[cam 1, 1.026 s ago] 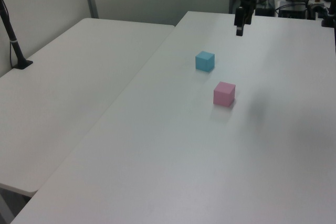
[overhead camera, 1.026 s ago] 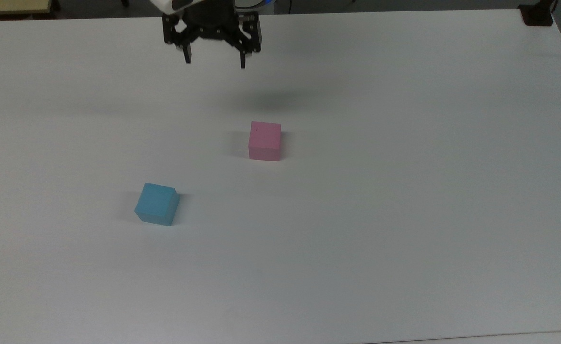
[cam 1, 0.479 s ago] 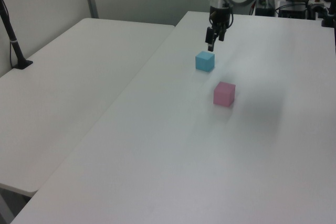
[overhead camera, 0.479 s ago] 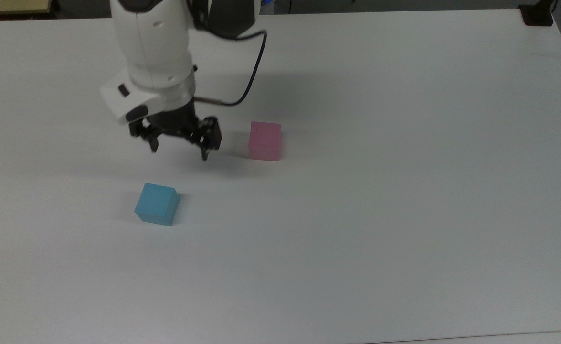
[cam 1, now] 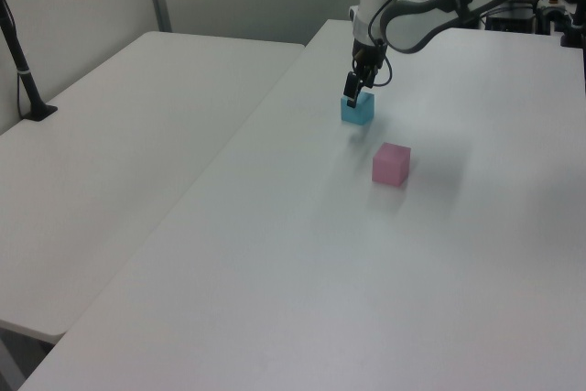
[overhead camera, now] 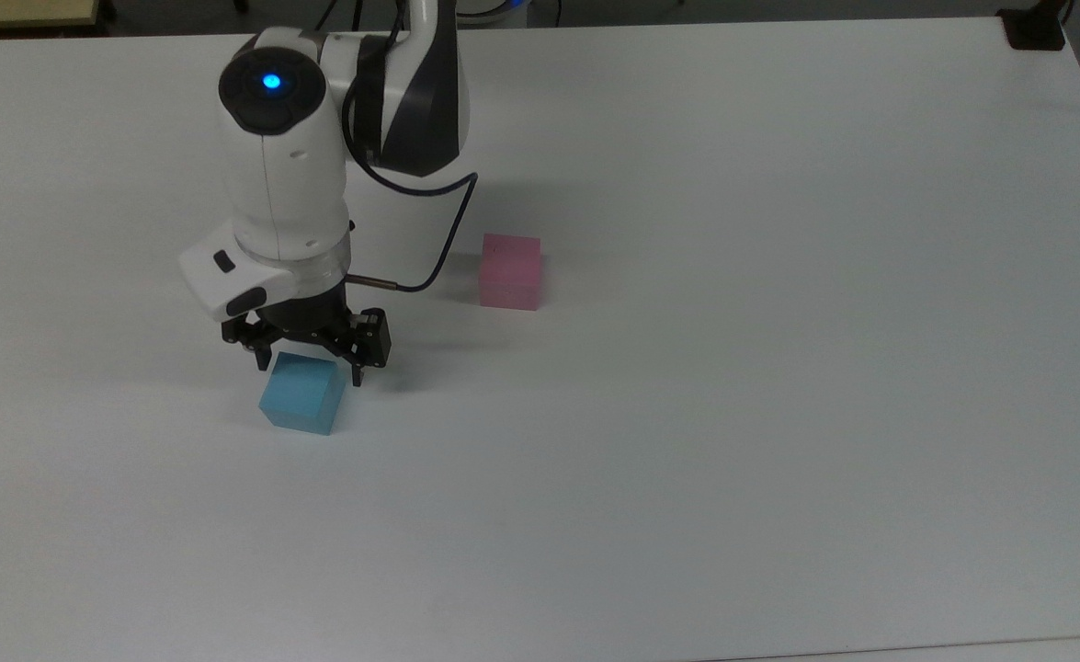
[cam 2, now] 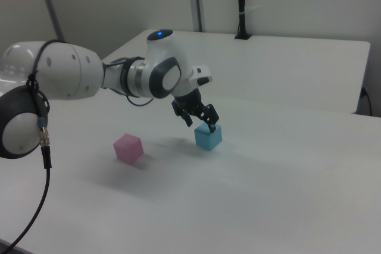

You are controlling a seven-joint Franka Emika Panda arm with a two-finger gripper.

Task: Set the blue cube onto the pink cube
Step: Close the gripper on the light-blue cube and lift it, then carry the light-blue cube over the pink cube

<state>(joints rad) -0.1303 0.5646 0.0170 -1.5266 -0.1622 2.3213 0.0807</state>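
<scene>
The black two-finger claw (overhead camera: 312,360) on the white Panda arm (overhead camera: 282,193) hangs just above the small light-blue matte cube (overhead camera: 301,393), its fingers spread apart. In the top view one fingertip (overhead camera: 357,375) sits just off the top view's right upper corner of that cube, and the other shows at the cube's upper left edge, so the fingers straddle the cube's far side. Whether either finger already touches the blue faces is hard to judge; in the right view the claw (cam 2: 201,123) seems to stand slightly above the cube (cam 2: 208,136), with the fingertips at about the height of its top face. In the left view the claw (cam 1: 352,96) overlaps the upper part of the cube (cam 1: 358,109).

The blue cube rests flat on the plain white table (overhead camera: 733,414), directly beneath the claw, turned a little so its edges do not line up with the table's.

The small pale-pink matte cube (overhead camera: 509,270) stands on the same table well apart from the claw, up and toward the top view's right of it, with a tiny dark mark on its top face. In the right view the pink cube (cam 2: 128,148) lies to the right view's left of the claw; in the left view it (cam 1: 391,164) sits below and toward the left view's right of the claw.

A thin black cable (overhead camera: 438,241) loops from the wrist above the claw out toward the pink cube.
</scene>
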